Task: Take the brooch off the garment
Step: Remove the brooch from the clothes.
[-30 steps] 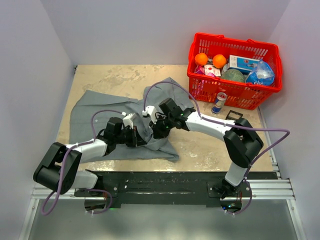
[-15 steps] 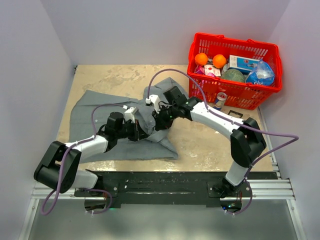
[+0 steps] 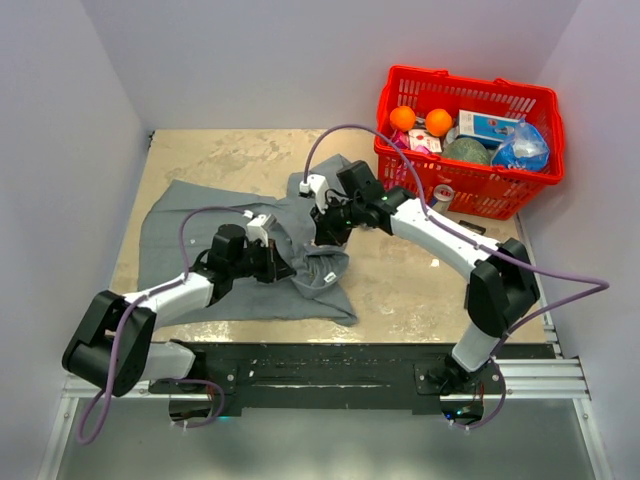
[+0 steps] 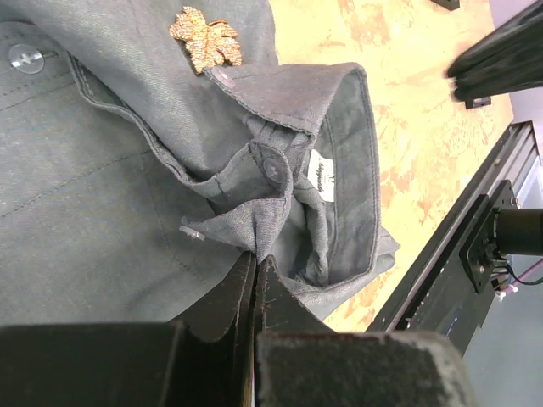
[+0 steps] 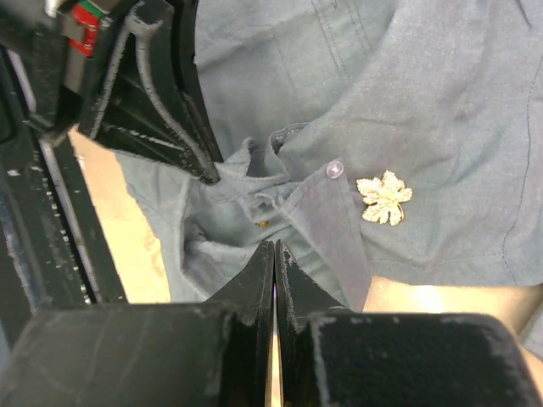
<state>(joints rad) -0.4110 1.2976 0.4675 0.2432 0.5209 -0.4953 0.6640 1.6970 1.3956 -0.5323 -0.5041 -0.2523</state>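
The grey garment [image 3: 190,215] lies spread on the table, bunched at the collar [image 3: 325,272]. A gold leaf-shaped brooch [image 5: 384,198] is pinned to it beside a white button [image 5: 335,169]. The left wrist view shows the brooch [image 4: 205,38] at the top. My left gripper [image 4: 254,257] is shut on a fold of the garment's cloth near the collar [image 4: 339,161]. Just above the cloth hovers my right gripper [image 5: 273,246], shut with nothing between its fingers, a short way in front of the brooch. From above, the left gripper [image 3: 285,268] and the right gripper [image 3: 325,235] are close together over the bunched cloth.
A red basket [image 3: 468,80] with oranges and packages stands at the back right. A can [image 3: 440,195] stands in front of it, partly behind my right arm. A black rail [image 3: 330,365] runs along the near table edge.
My right gripper has closed fully and moved toward the back of the table. The left gripper keeps its hold, and the collar end of the garment now lies more bunched.
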